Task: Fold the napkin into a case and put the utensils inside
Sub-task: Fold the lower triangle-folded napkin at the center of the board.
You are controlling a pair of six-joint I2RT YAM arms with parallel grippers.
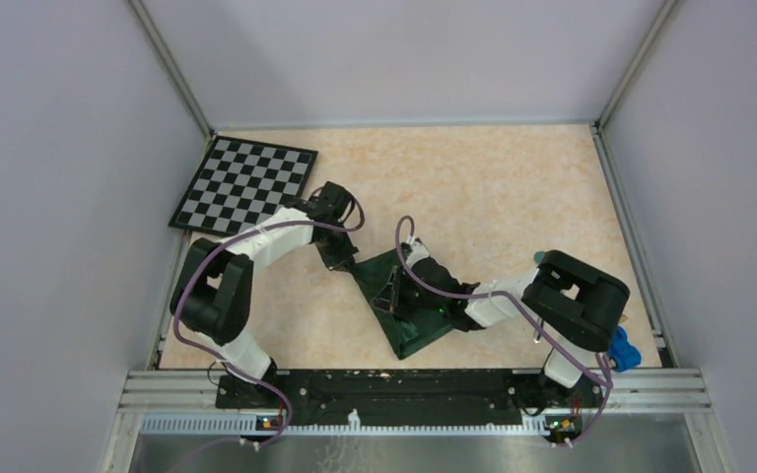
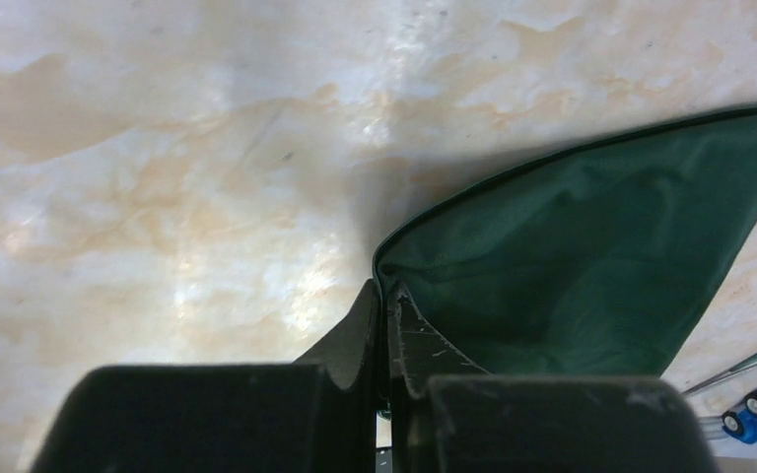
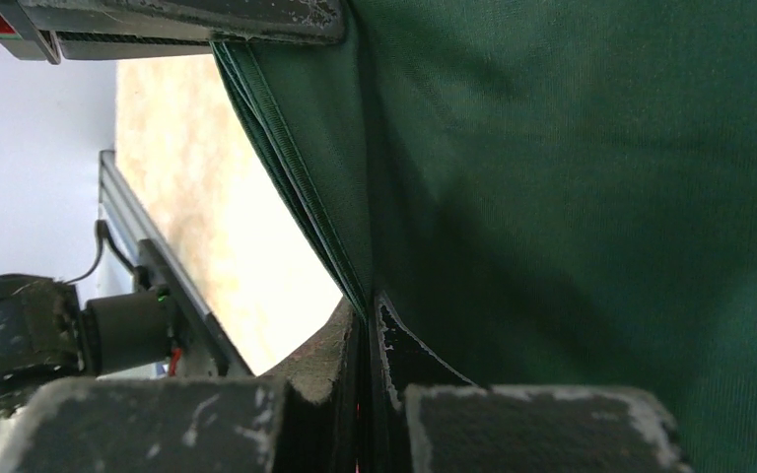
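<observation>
Left gripper [image 2: 386, 296]: fingers pinched shut on a corner of the napkin [image 2: 591, 256].
Right gripper [image 3: 367, 307]: fingers clamped on the napkin's folded edge.
Napkin position: right of the checkered board [image 1: 244, 184], nearer the arm bases.

Napkin [image 1: 416, 323] lies on the table [image 1: 513, 187], toward the near edge. My left claw [image 1: 343, 262] is at its far left corner, my right claw [image 1: 400, 294] over its middle. Checkered board [image 1: 244, 184] sits well behind and left of it. Toy car [image 1: 622, 348] is well to its right, with the utensils [image 2: 744, 363] between napkin and car.
</observation>
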